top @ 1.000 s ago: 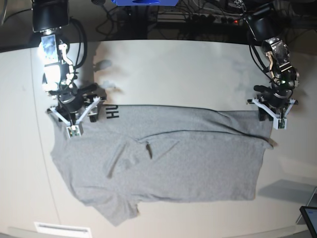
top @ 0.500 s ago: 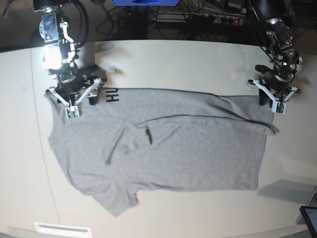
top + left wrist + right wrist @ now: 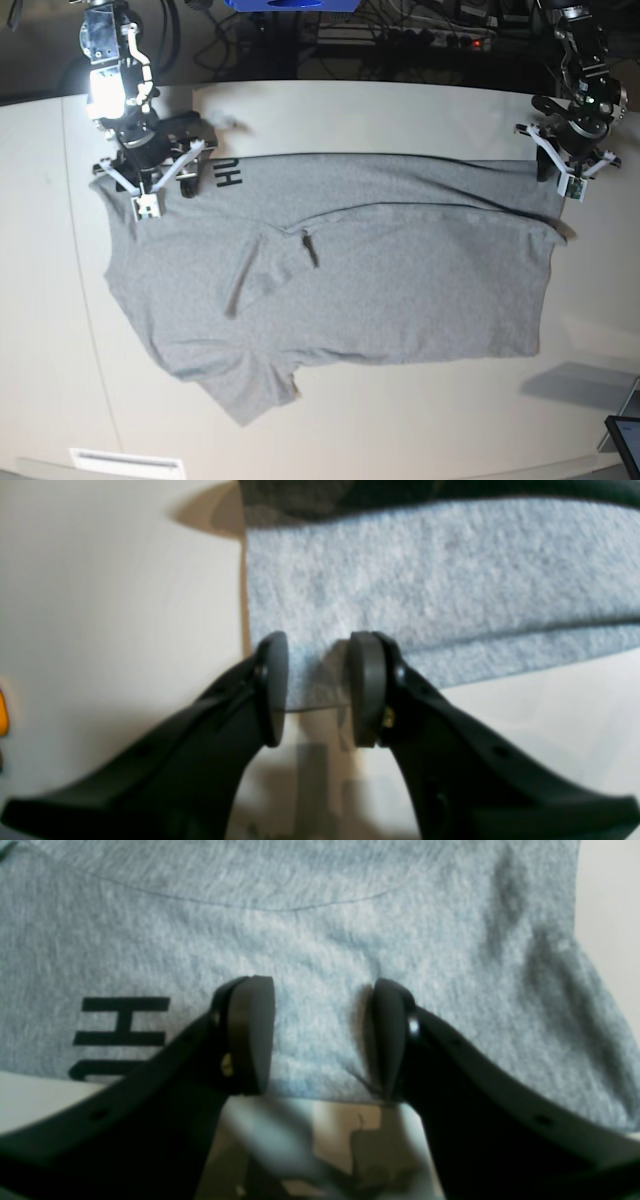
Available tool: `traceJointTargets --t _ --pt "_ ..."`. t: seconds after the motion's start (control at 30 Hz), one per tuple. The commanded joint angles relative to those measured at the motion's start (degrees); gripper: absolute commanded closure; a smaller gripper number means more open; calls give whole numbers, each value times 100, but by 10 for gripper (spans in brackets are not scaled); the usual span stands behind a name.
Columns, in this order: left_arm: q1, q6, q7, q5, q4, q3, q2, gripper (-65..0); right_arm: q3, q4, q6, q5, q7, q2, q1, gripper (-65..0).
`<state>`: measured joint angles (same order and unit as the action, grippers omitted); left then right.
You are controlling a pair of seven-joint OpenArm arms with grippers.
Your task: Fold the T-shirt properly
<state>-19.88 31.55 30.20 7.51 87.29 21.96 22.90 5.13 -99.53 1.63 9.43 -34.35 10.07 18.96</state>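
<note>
Your left tool (image 3: 566,172) and right tool (image 3: 152,181) each press on the T-shirt (image 3: 340,290) edge, having dragged it toward 12 o'clock across the bench (image 3: 330,110); it's flatter.

My base view is evenly lit from above, with hard glare blowing out my right arm's upper casing (image 3: 108,92) and a soft grey shadow on the bench (image 3: 590,385) at the lower right. Its edges bow slightly. Both wrist views are soft and blurred; my tool fingers (image 3: 272,687) lose focus close to the lens.
</note>
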Motion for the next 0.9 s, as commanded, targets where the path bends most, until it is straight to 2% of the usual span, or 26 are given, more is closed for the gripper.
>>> traceJointTargets --t 0.0,0.2,0.4,0.53,0.67,0.87 --pt "-82 23 466 -333 -30 7 132 -212 -7 49 0 -7 -570 18 104 -305" --pt "-30 23 484 -324 67 33 212 -212 -7 -56 0 -7 -570 18 69 -305" --pt "32 23 501 -298 559 490 71 -212 2 -707 0 -7 -614 9 69 -305" --pt "32 32 932 -280 920 587 80 -212 11 -812 0 -7 -614 9 25 -305" --pt "32 32 1011 -272 1315 728 62 -212 11 -821 0 -7 -614 9 -10 -305" --pt "383 32 1301 -272 1113 657 9 -212 11 -847 9 -7 -614 9 -89 -305"
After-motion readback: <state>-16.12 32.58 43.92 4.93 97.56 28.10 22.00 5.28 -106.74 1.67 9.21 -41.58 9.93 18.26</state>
